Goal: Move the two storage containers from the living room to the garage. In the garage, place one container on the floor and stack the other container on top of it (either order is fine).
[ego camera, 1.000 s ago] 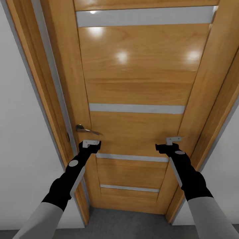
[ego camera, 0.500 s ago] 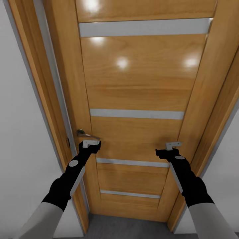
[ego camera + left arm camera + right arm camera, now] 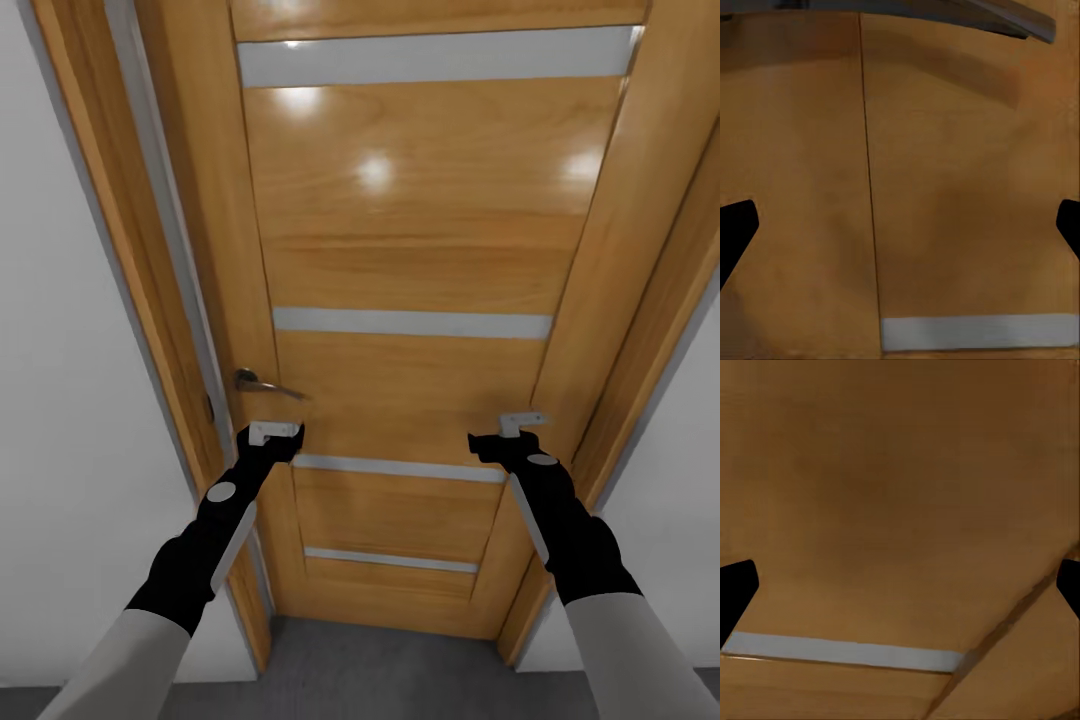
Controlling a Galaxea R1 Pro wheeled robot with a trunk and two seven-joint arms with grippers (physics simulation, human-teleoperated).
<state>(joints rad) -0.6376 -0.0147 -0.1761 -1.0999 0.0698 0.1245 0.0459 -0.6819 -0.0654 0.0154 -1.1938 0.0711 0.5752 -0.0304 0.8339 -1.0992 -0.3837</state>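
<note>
Facing a closed wooden door (image 3: 400, 300); left gripper (image 3: 274, 434) below the lever handle (image 3: 262, 384), right gripper (image 3: 512, 430) near the hinge-side edge, both spread wide, empty (no containers visible). Best press the lever down, then push steadily.

A strip of grey floor (image 3: 380, 670) shows along the lower edge of the head view. It is plain, smooth-looking and dark grey. The wooden door (image 3: 410, 300) and its frame (image 3: 160, 330) rise from it, and the white wall (image 3: 60, 420) meets it on either side of the frame. No loose thing lies on the part of the floor that shows.
</note>
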